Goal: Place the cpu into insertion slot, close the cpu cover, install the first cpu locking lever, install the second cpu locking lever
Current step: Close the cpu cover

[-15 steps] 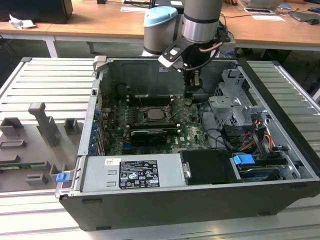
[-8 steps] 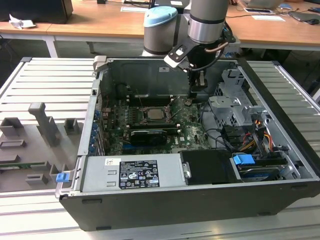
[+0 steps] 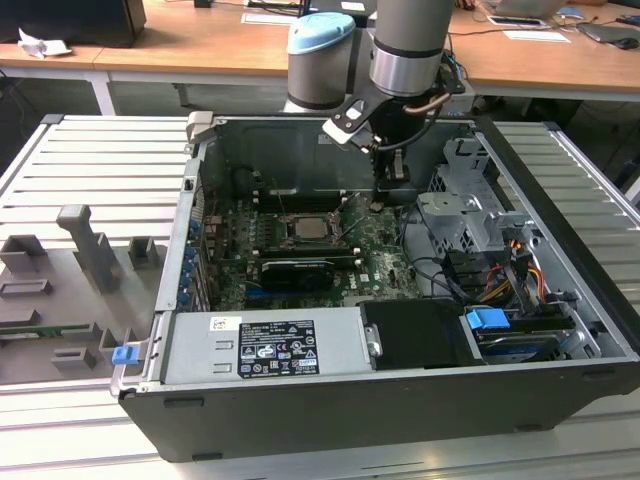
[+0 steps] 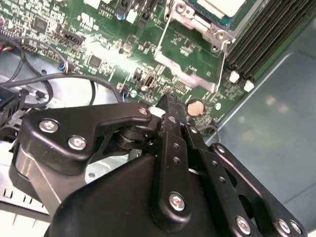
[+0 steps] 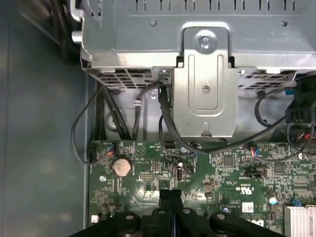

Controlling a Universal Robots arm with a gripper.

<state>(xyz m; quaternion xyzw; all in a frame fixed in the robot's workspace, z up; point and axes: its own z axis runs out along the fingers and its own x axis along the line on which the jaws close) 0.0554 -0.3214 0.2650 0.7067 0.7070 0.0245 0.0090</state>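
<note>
Inside the open dark-grey computer case (image 3: pixel 400 410) on the ribbed grey counter (image 3: pixel 80 160), the arm's black end effector (image 3: pixel 380 205) hangs low over the green circuit board (image 5: pixel 222 177), its two fingers pressed together on nothing. A silver coin battery (image 4: pixel 196 106) lies just beside its tip. The small square silvery cpu (image 3: pixel 305 228) sits in the grey-rimmed insertion slot (image 4: pixel 190 19), apart from the end effector, toward the exterior view's left.

Colour check, exterior view: green circuit board (image 3: pixel 385 255), grey case (image 3: pixel 270 150).
Silvery-beige cpu (image 3: pixel 305 227); black card (image 3: pixel 297 272) at its 6 o'clock, blue tab (image 3: pixel 487 321) at 4, black gripper (image 3: pixel 383 200) at 2.
</note>
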